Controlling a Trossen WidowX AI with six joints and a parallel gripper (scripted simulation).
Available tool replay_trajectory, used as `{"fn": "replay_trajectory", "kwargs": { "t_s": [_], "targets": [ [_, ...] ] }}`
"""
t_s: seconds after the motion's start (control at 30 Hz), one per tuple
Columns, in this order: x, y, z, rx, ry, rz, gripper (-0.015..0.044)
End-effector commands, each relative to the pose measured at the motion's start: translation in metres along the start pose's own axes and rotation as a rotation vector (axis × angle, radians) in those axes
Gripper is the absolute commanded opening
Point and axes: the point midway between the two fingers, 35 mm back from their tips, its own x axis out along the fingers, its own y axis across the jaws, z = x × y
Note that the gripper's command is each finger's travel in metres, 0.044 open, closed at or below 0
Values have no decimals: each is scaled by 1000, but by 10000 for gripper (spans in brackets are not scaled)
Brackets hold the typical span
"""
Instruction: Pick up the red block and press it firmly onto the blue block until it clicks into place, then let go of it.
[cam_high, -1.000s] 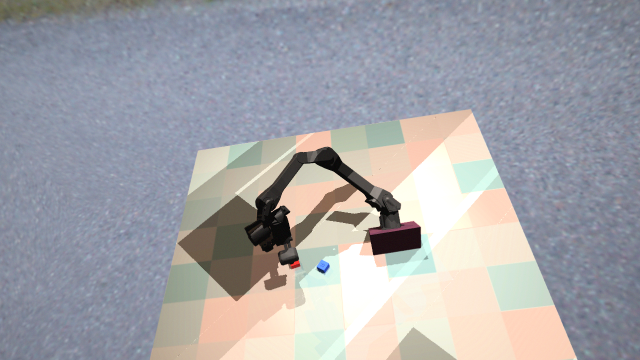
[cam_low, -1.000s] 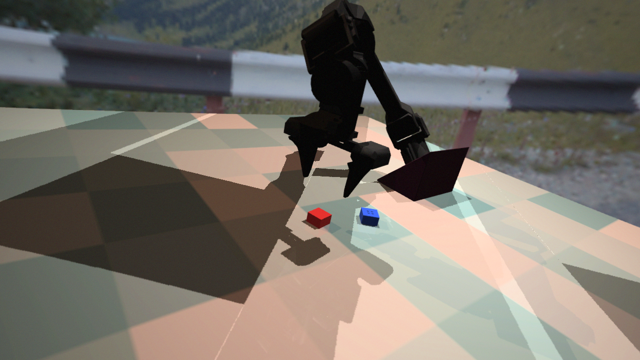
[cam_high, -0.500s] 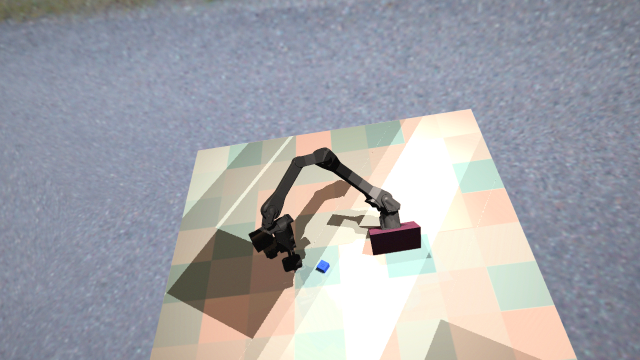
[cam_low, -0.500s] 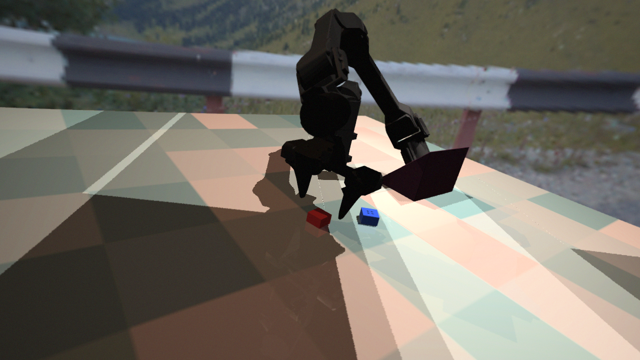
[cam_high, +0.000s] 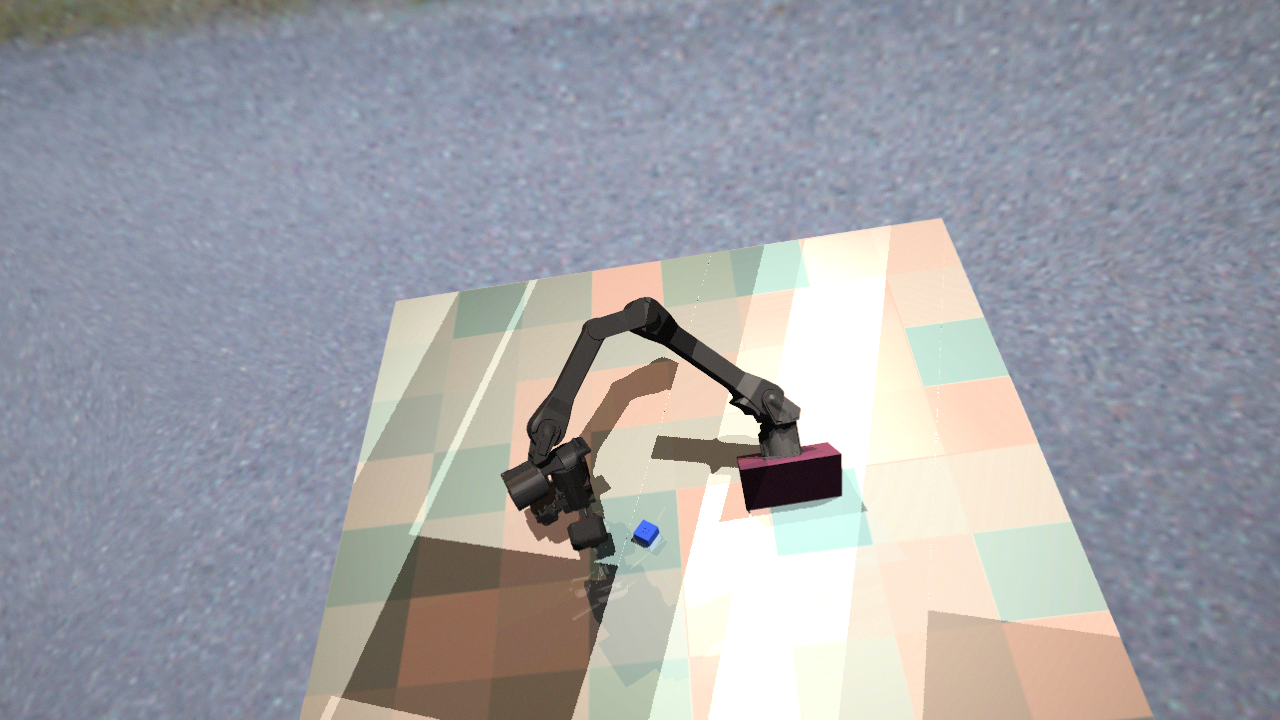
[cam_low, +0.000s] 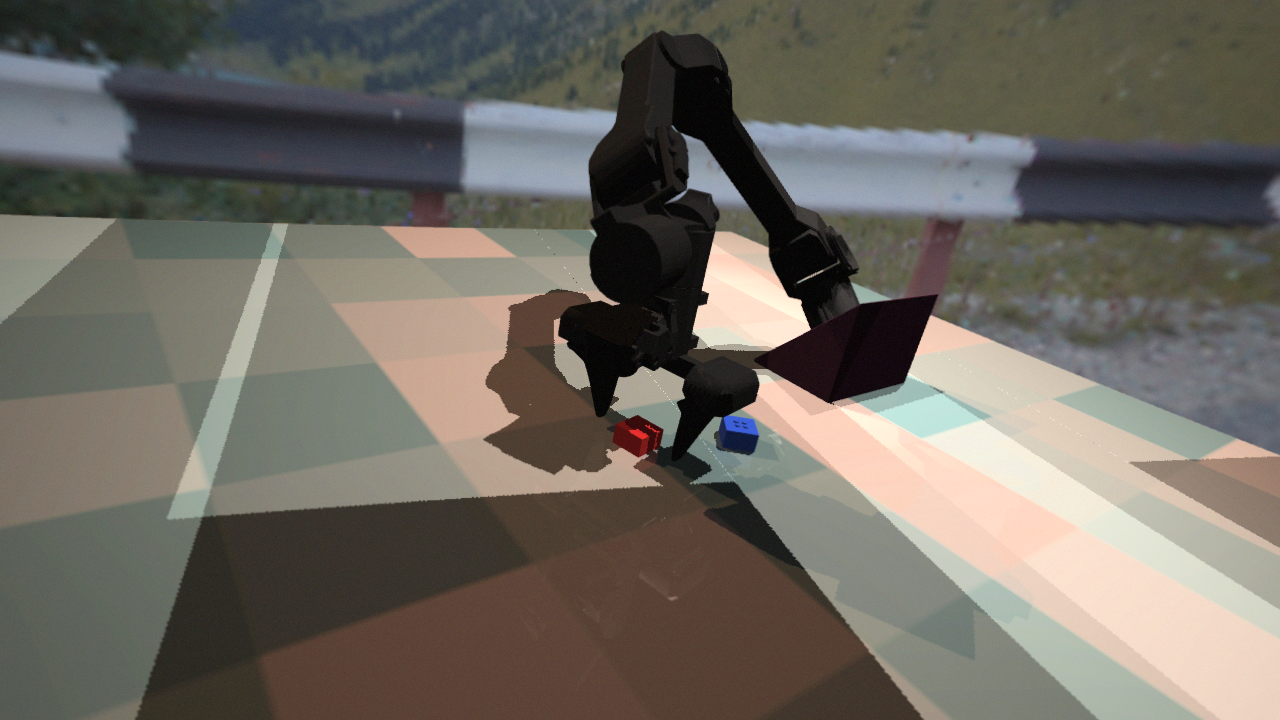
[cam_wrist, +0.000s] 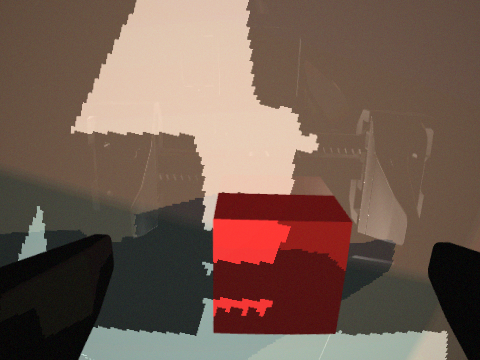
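We see the red block (cam_low: 637, 436) (cam_wrist: 280, 270) resting on the checkered surface (cam_low: 375, 573), apart from the blue block (cam_high: 645, 533) (cam_low: 738, 435). Above it, our gripper (cam_low: 637, 437) (cam_wrist: 276, 258) points down, fingers spread wide, gripping nothing.

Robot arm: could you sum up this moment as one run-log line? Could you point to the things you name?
gripper (cam_low: 637, 437) (cam_wrist: 276, 258): open, low over red block | red block (cam_low: 636, 436) (cam_wrist: 280, 275): on table, not gripped | blue block (cam_high: 645, 533) (cam_low: 738, 435): beside, nothing on top | stacking: not done
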Motion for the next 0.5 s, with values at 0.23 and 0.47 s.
{"fn": "replay_trajectory", "kwargs": {
  "t_s": [0.23, 0.47],
  "targets": [
    [3, 0, -1, -6, 1, -4, 230],
    [3, 0, -1, -6, 1, -4, 125]
  ]
}}
